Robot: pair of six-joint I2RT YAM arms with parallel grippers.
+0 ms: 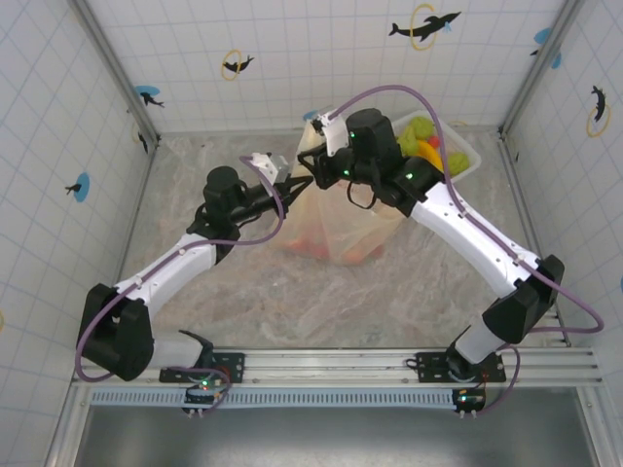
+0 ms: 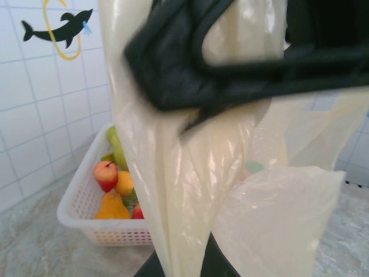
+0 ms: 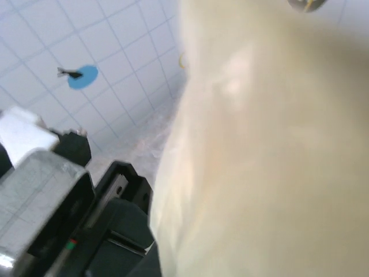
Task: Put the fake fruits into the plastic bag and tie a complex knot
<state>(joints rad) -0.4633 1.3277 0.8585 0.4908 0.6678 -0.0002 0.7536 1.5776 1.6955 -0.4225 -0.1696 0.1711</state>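
This is a robotics lab test cell, not a lived-in room. A marble-patterned table [image 1: 292, 292] is boxed in on the left, right and far sides by white grid-tile panels [image 1: 292, 39] held in bare aluminium posts [image 1: 112, 68]. Dolphin stickers [image 1: 424, 24] ringed in yellow, along with blue fish marks, dot the panels like visual markers. Along the near edge runs a metal rail [image 1: 341, 365] with two white-and-black robot arms bolted to it, the left arm [image 1: 165, 272] and the right arm [image 1: 467, 233], both trailing exposed purple cables [image 1: 92, 331]. At the far right, a white lattice basket [image 1: 465, 156] of fake fruits [image 1: 428, 146] serves as a staged prop.
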